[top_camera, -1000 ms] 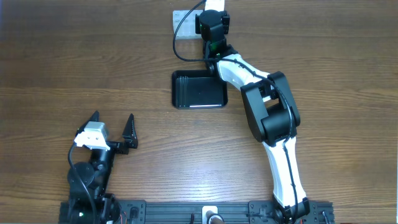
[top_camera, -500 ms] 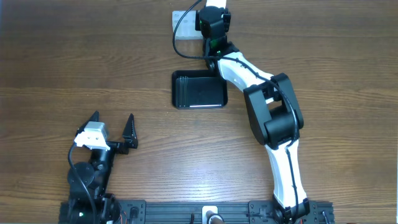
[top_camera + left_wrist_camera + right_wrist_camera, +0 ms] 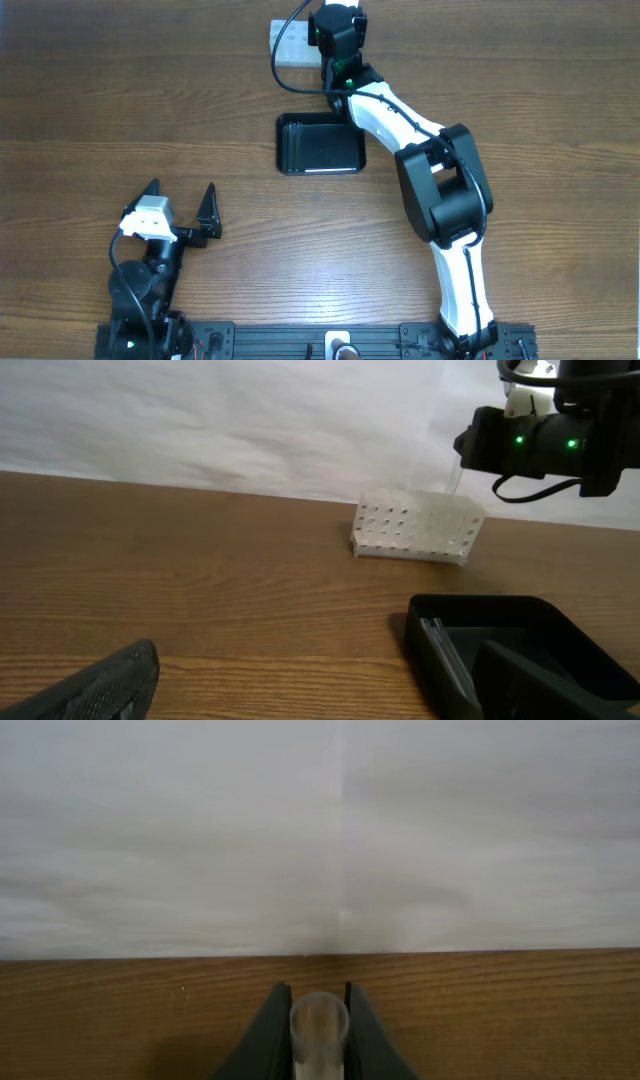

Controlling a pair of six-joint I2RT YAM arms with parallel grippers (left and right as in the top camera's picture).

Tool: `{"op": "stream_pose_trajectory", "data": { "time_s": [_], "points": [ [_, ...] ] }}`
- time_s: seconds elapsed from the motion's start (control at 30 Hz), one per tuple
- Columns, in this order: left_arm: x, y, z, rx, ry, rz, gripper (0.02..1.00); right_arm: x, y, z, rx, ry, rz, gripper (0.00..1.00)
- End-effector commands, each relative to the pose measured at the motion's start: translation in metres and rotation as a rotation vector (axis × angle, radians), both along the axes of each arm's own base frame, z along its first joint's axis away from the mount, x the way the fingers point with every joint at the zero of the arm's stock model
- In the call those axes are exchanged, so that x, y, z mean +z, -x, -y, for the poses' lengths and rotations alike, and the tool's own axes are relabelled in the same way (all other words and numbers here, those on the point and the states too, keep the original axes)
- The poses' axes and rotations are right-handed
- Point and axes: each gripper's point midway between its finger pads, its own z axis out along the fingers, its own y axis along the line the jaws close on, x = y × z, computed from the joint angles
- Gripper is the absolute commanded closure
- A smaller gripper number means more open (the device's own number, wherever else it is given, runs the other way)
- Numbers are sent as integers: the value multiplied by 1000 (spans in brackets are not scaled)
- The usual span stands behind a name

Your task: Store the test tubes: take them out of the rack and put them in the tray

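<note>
Top view: we log the rack at upper centre and the black tray below it, apart. The right arm reaches up to the rack. The left gripper sits lower left, fingers spread wide and holding nothing.

Left wrist view: rack right of centre, tray at lower right.

Right wrist view: the right gripper pinches a clear test tube, upright at bottom centre.

Risk, in our judgement: the smooth glass slips in transit, or strikes the tray rim if lowered tilted.
</note>
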Motion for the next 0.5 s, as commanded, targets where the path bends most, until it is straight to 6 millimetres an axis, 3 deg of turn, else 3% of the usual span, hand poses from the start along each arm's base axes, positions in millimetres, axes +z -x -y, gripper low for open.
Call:
{"op": "stream_pose_trajectory", "data": {
  "time_s": [0.03,0.5],
  "points": [
    [-1,0,1,-6,-14,2,20,60,5,-2,-2,-59,92,989],
    [-1,0,1,-6,-14,2,23,112,10,4,-19,-97,182,991]
  ]
}}
